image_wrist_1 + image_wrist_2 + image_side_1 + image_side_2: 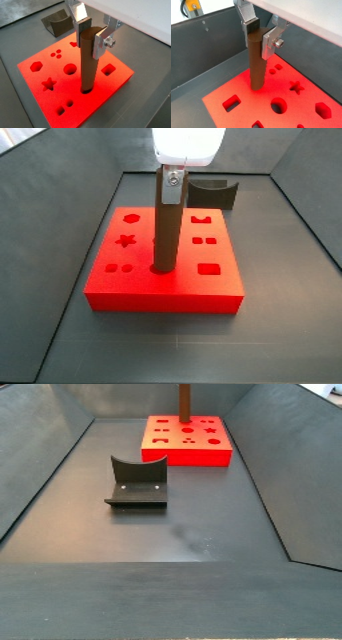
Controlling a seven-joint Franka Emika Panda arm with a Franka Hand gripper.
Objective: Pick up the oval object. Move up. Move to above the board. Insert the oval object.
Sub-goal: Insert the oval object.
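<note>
Gripper (90, 31) pinching top of oval object (87, 65), silver fingers (270, 42) clamped on both sides. Peg upright, hanging straight below gripper, lower end just over a hole of board (163, 296) directly underneath. Fixture (136, 484) on floor well apart from gripper, beyond board.

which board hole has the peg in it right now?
None yet: the oval object, held by the gripper, is upright just over the middle hole of the board's front row in a side view. The other visible holes are empty too.
</note>
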